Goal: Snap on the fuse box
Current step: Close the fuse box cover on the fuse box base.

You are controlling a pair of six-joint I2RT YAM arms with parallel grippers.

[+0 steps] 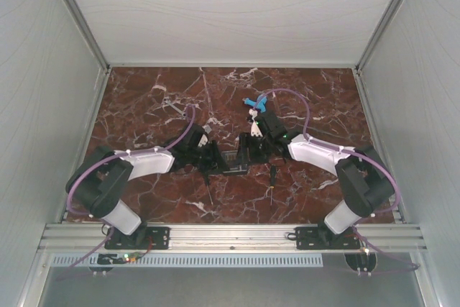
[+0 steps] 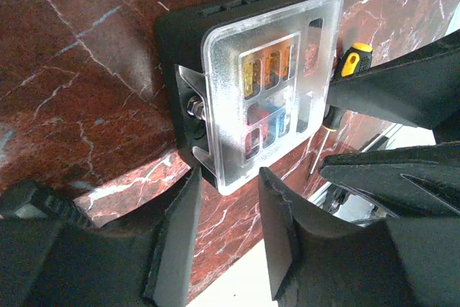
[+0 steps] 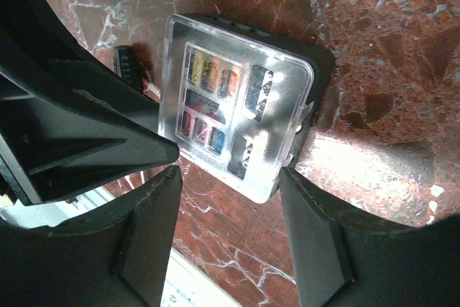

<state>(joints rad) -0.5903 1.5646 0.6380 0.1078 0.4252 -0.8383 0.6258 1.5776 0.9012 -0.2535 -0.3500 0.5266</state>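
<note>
the fuse box lies near the middle of the table, a little toward the near edge, between the two arms. its clear lid sits on top of the black tray and covers it from edge to edge. i cannot tell if the lid is fully clicked down. through the lid show the small fuses, yellow and orange in one row, blue and red in the next.

the left gripper is at the left side of the box with its jaws spread. one corner of the box shows between the two tips, and i cannot tell if the tips touch it. the right gripper is at the opposite side, its jaws spread wider, and another corner of the box lies between its tips. it does not pinch anything.

just behind the box, in the left wrist view, a screwdriver with a yellow and black handle lies on the table. farther back, beyond the right arm, is a blue piece.
</note>
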